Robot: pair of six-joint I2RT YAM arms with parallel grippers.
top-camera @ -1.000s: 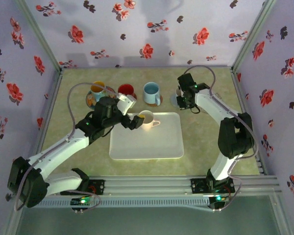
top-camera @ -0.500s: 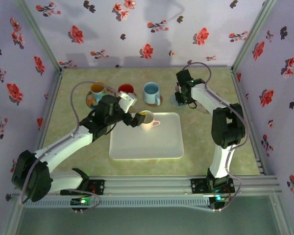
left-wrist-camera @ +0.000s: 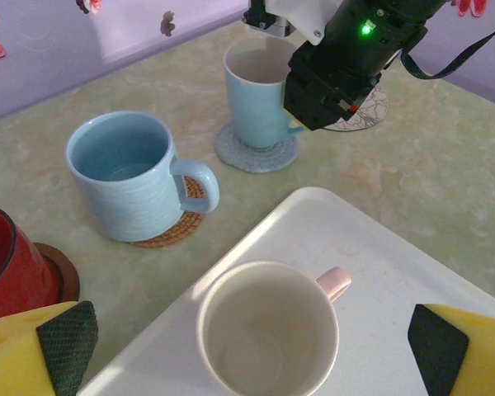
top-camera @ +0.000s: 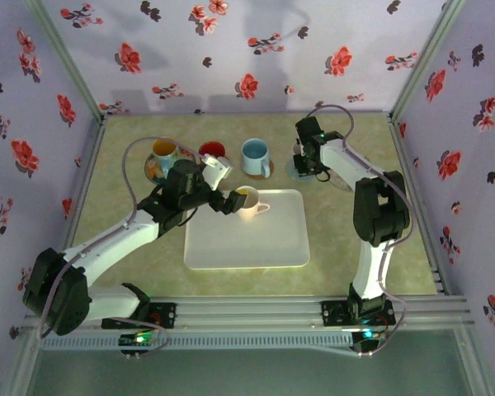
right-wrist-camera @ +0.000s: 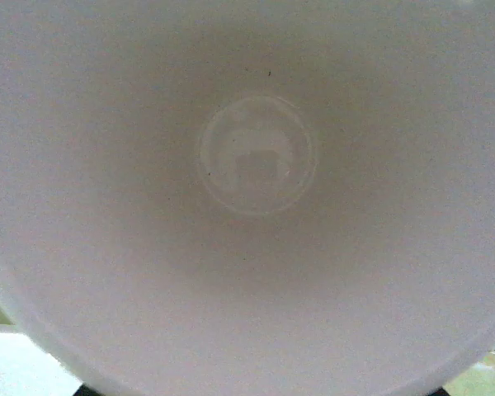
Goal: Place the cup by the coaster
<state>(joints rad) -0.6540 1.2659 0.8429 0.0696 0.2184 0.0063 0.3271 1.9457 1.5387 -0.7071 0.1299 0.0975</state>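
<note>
A cream cup (left-wrist-camera: 268,326) with a pink handle stands on the white tray (left-wrist-camera: 371,247). My left gripper (left-wrist-camera: 252,351) is open above and short of it, one yellow finger with a black pad (left-wrist-camera: 66,346) on each side, clear of its wall. From above, the cup (top-camera: 247,203) sits at the tray's far edge just right of the left gripper (top-camera: 238,200). A pale blue cup (left-wrist-camera: 256,91) stands on a grey coaster (left-wrist-camera: 256,153). My right gripper (left-wrist-camera: 338,70) is at its rim, shut on it, fingers hidden. That cup's pale inside (right-wrist-camera: 256,157) faces the right wrist camera. A bare white patterned coaster (left-wrist-camera: 365,109) lies beside it.
A blue mug (left-wrist-camera: 128,177) on a woven coaster, a red mug (left-wrist-camera: 4,264) on a brown one and an orange-lined mug (top-camera: 163,150) line the back of the green table (top-camera: 346,247). Flowered walls close in three sides.
The right arm's elbow has swung left and its gripper has shifted slightly left and back over the grey coaster. The left gripper has barely moved.
</note>
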